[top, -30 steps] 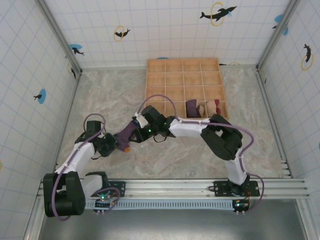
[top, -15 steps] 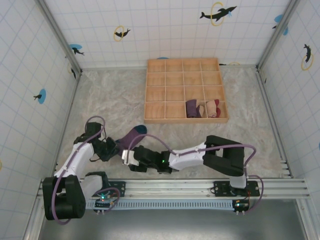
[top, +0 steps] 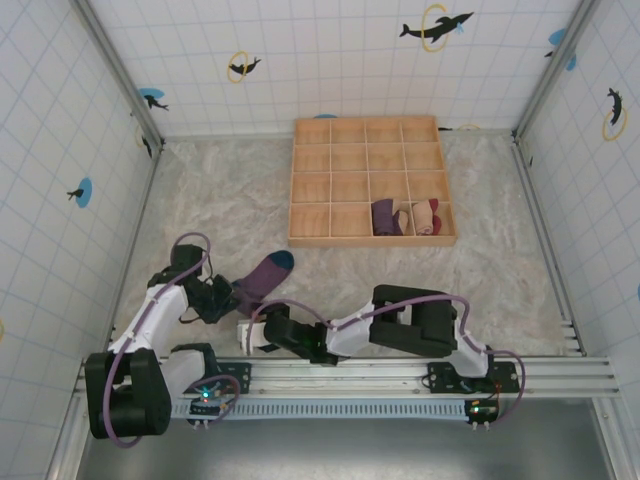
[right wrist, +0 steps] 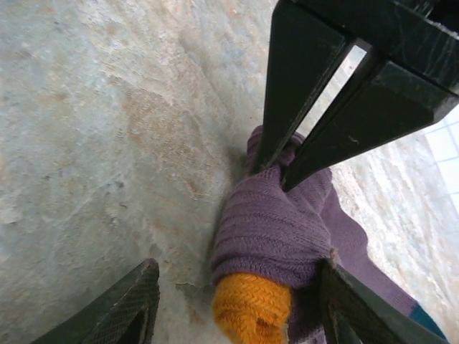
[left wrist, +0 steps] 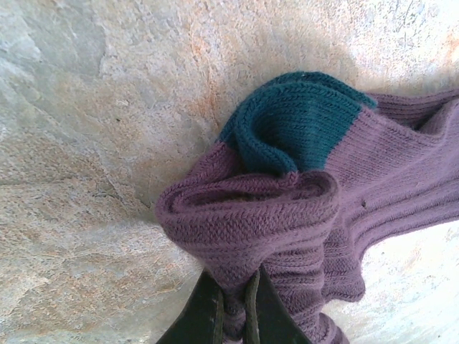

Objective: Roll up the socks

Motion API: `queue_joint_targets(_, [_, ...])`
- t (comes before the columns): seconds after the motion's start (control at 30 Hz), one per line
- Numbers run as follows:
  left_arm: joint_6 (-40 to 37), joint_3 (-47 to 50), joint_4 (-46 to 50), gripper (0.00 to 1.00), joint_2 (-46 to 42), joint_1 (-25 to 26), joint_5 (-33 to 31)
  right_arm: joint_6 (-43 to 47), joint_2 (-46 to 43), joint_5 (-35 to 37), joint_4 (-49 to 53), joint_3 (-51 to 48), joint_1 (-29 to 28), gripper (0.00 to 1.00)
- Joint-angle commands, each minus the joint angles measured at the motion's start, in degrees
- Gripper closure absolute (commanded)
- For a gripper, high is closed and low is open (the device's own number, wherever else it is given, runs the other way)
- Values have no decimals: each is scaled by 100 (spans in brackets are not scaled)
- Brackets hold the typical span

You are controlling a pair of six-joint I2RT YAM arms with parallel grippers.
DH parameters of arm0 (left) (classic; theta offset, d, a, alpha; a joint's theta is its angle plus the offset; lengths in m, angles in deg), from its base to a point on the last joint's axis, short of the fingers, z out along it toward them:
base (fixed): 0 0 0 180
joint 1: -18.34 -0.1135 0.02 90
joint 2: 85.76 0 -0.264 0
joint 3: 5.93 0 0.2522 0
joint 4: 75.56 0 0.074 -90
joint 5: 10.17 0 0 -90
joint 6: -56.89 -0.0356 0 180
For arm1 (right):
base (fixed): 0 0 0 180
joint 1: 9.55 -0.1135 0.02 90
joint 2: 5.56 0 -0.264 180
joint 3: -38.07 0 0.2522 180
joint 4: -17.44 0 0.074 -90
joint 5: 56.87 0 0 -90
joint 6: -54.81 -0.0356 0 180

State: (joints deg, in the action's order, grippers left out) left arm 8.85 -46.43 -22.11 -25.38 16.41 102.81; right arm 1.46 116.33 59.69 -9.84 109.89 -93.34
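- Wooden tray (top: 330, 160): near row holds a rolled purple-tan sock (top: 385, 217) and a rolled tan-red sock (top: 427, 216), in neighbouring cells.
- Purple sock (top: 262, 277) lies on the desk (top: 450, 290), the left claw (left wrist: 231, 287) clamped on it.
- Right claw (right wrist: 244, 301) spread apart, flanking the orange cuff (right wrist: 251, 308).

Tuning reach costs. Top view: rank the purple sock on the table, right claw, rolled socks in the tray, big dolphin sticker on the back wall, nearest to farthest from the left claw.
1. purple sock: pinched in the left claw.
2. right claw: just nearside, to its right.
3. rolled socks: near row of the tray, far right.
4. big dolphin sticker: back wall, farthest.
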Motion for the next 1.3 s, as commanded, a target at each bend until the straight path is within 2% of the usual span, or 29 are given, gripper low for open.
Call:
queue_joint_targets(0.0, [-124,-23,306,100,35,-16,105,408,339,318,-438,174,7,41])
queue_joint_targets(0.37, [-174,-76,352,100,45,-16,269,410,645,213,-396,335,193,53])
queue_joint_targets(0.4, [-179,-93,352,100,44,-15,311,373,665,207,-346,377,217,58])
queue_joint_targets(0.57, [-220,-125,393,100,53,-14,394,73,688,-75,160,533,360,91])
queue_joint_targets(0.63, [-222,-136,398,100,27,-16,398,-150,649,-333,516,585,426,100])
queue_joint_targets(0.67, [-228,-166,421,100,17,-17,349,-298,620,-495,735,625,470,100])
queue_joint_targets(0.77, [-301,-353,559,84,5,-18,169,-817,567,-1067,1630,874,640,100])
queue_joint_targets(0.83, [-350,-520,678,65,24,-18,-21,-1141,549,-1373,2193,1042,761,100])
queue_joint_targets(0.9, [-357,-630,721,56,42,-18,-106,-1310,504,-1589,2518,1068,843,100])
queue_joint_targets(1.13, [-198,-854,715,41,-25,-18,-559,-2006,423,-2141,3429,1338,1133,100])
queue_joint_targets(1.27, [-181,-1006,828,40,-78,-23,-1001,-2533,658,-2829,4391,1943,1383,100])
